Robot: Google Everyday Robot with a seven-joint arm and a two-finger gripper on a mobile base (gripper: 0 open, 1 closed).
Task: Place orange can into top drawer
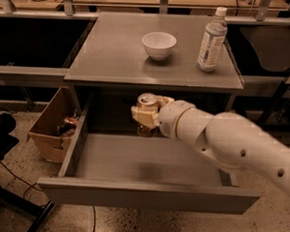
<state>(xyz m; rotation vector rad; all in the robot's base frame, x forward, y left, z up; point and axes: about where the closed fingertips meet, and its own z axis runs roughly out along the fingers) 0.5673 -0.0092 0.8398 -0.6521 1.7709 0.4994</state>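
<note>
The orange can [146, 101], orange-brown with a silver top, is held upright in my gripper [147, 115], which is shut on it. The cream fingers [141, 117] wrap its body. Can and gripper hang inside the open top drawer [147, 193], above its floor near the back, just below the front edge of the table top. The white arm reaches in from the right and covers the drawer's right rear part. The can's bottom shows below the fingers, clear of the drawer floor.
A white bowl [159, 44] and a clear water bottle [211, 40] with a white cap stand on the grey table top [113, 54]. A brown cardboard box [54, 126] with items sits on the floor left of the drawer. A metal rail runs behind.
</note>
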